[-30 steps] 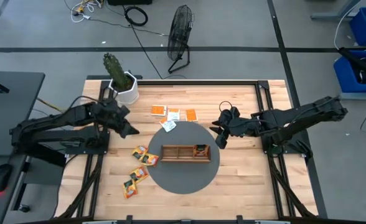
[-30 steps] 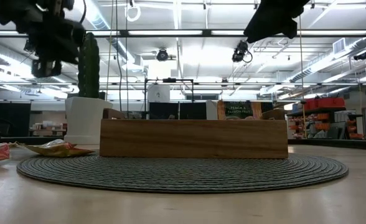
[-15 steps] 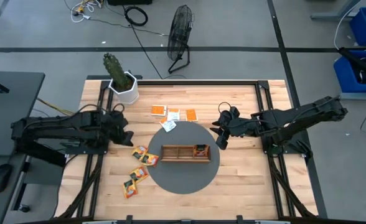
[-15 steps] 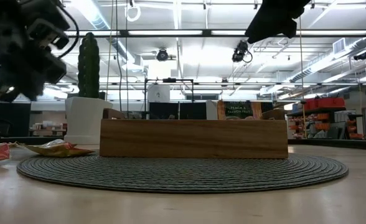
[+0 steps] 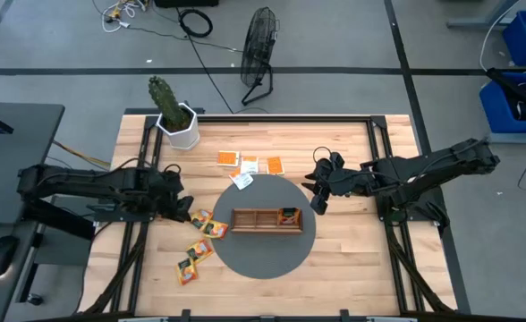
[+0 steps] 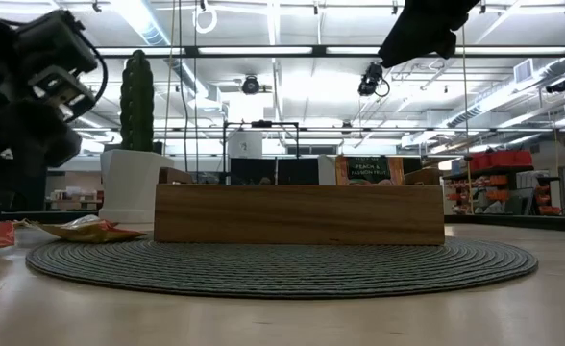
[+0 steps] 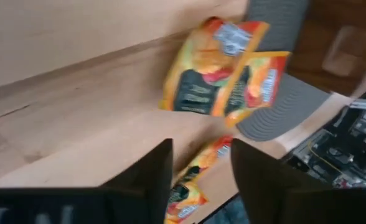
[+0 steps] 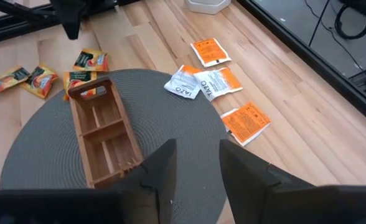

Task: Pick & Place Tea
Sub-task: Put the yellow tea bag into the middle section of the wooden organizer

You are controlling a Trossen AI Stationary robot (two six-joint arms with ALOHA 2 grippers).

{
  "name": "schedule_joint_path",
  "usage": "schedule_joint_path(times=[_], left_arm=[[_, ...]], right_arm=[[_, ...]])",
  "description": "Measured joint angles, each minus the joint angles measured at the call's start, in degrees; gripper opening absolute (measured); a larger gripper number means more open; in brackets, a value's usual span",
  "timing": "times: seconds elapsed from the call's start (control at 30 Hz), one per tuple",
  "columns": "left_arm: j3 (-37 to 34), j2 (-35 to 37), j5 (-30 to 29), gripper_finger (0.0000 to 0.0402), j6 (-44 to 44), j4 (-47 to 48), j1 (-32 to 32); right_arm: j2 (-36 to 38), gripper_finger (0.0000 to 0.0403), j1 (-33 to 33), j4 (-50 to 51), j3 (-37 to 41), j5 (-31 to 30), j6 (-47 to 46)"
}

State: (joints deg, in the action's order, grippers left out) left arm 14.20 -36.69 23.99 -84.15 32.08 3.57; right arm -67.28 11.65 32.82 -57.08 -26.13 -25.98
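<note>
Left gripper: fingers parted, gap between them empty, nothing held; seen in the left wrist view with bare wood and part of a sachet showing through the gap. It hangs low over the table just beside the nearest pair of yellow sachets, which lie touching or overlapping each other at the left edge of the round grey mat, one corner on the mat. From the fingers this pair lies straight ahead, toward the wooden tray; the pair's long axis appears to run roughly across the line of the fingers, though the wrist view is tilted and I would not press that. A second pair of yellow sachets lies nearer the table's front edge, apart from the first. Orange and white sachets sit in a loose row beyond the mat, toward the potted cactus. Right gripper: fingers open, empty, raised over the mat's right edge, near the tray's right end, where one sachet already sits in the end compartment. Judgement: left arm is clearly nearer the yellow pair; a short advance and descent would bring the fingers astride it, with a risk of pinching both at once.
</note>
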Motion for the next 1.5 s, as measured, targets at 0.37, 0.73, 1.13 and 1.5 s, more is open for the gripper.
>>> schedule_joint_path(times=[0.37, 0.73, 1.13, 1.5], left_arm=[[-4.4, -0.02, -1.33, 0.0279, -3.62, -4.07, 0.04], [-6.06, -0.06, -4.32, 0.0246, -6.9, -9.35, 0.04], [-6.21, -0.09, -5.15, 0.0188, -11.55, -11.54, 0.04], [-6.21, -0.09, -7.84, 0.0169, -20.28, -11.5, -4.79]], right_arm=[[0.0, 0.0126, -0.49, 0.02, 0.0, 0.0, 1.44], [0.0, 0.0126, -1.46, 0.02, 0.0, 0.0, 1.47], [0.0, 0.0126, -2.79, -0.6, 0.0, 0.0, 1.42], [0.0, 0.0126, -2.85, -1.36, 0.0, -0.01, 0.11]])
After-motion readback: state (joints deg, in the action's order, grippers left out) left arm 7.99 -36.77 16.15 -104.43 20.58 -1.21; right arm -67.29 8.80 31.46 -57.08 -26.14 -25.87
